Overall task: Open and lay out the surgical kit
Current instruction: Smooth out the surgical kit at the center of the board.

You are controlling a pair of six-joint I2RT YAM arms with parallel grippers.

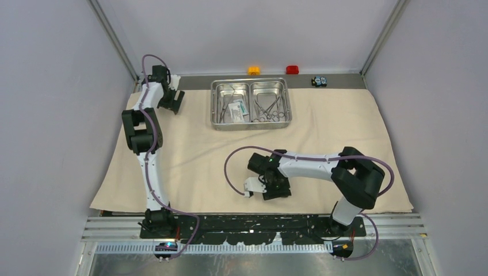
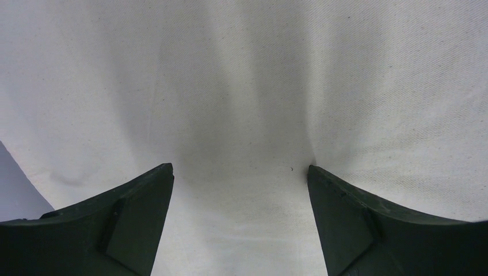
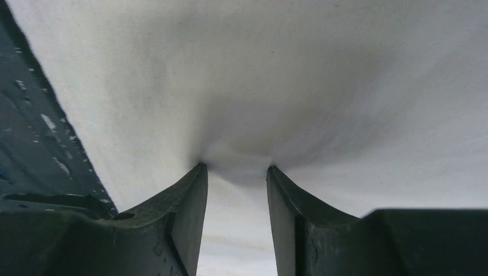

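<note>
The beige cloth (image 1: 190,155) lies spread flat over the table. On its far middle stands the steel two-compartment tray (image 1: 251,126), with a white/teal packet (image 1: 237,112) and straight tools on the left and ring-handled clamps (image 1: 269,108) on the right. My left gripper (image 1: 172,103) is at the cloth's far left corner, open wide, tips resting on the cloth (image 2: 241,86), nothing between them (image 2: 240,167). My right gripper (image 1: 277,194) is near the cloth's front edge, pointing down; its jaws (image 3: 236,167) stand narrowly apart, pressed into the cloth (image 3: 259,75), which puckers slightly between the tips.
An orange block (image 1: 254,70), a red block (image 1: 292,69) and a small black-and-blue gadget (image 1: 319,81) sit along the back edge beyond the cloth. Grey walls close both sides. The dark base rail (image 1: 253,224) runs just in front of the cloth, seen dark (image 3: 34,144) beside the right gripper.
</note>
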